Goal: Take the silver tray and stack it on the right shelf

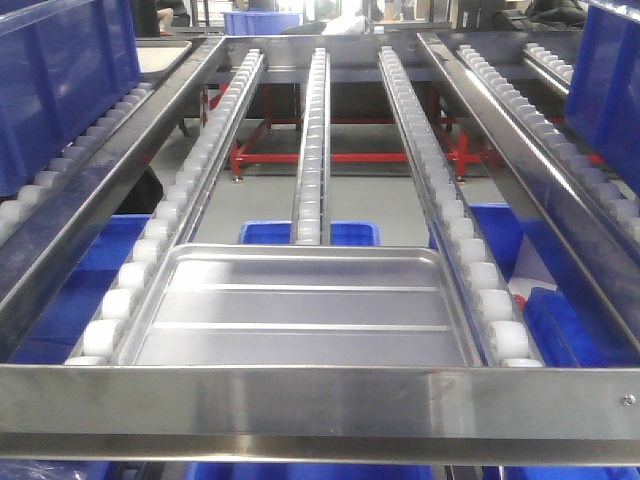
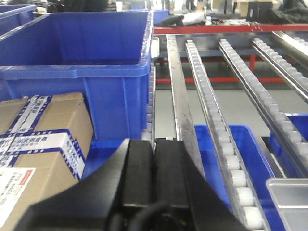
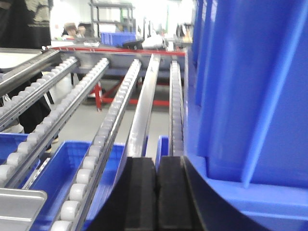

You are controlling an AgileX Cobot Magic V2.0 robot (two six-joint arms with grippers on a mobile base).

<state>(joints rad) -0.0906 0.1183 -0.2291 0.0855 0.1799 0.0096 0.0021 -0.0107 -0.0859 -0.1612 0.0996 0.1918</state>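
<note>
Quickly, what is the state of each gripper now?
Left gripper: closed, holding nothing.
Right gripper: closed, holding nothing.

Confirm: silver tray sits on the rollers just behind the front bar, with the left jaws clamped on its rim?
No: in the left wrist view the left gripper has its jaws shut on nothing, clear of the silver tray. The rest is right.

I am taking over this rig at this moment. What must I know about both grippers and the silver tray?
Left gripper: jaws shut, empty.
Right gripper: jaws shut, empty.
Silver tray: lies flat on the rollers of the middle lane, against the front bar; neither gripper holds it.
Done: nothing yet.
Left: to grab the tray and stack it on the right shelf.
</note>
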